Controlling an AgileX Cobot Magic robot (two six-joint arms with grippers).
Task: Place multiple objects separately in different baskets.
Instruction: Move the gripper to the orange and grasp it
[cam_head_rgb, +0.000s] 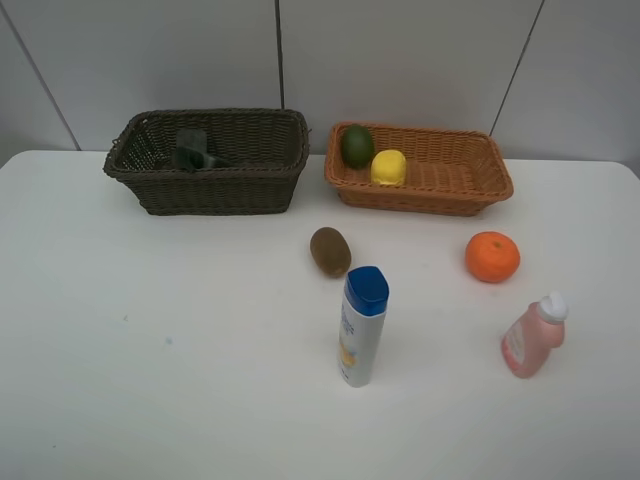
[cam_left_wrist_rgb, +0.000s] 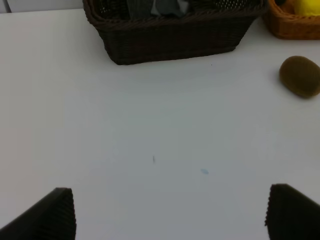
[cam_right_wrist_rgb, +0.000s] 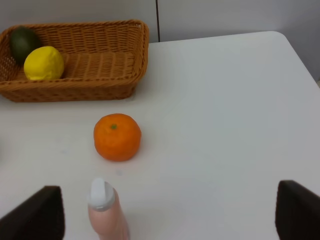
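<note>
The kiwi (cam_head_rgb: 330, 251) and orange (cam_head_rgb: 492, 256) lie loose on the table (cam_head_rgb: 150, 350), on the near side of the tan basket (cam_head_rgb: 430, 200) holding the lemon (cam_head_rgb: 388, 167) and green fruit (cam_head_rgb: 357, 146). Being round, either may roll from a glancing pinch. The upright white bottle (cam_head_rgb: 363, 326) close by the kiwi could topple if brushed. The left gripper (cam_left_wrist_rgb: 170, 212) and right gripper (cam_right_wrist_rgb: 167, 215) are spread wide, empty.

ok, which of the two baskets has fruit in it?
The light orange-tan basket, on the right in the high view: it holds the yellow lemon and the dark green fruit. The dark brown basket holds only dark, angular items.
</note>
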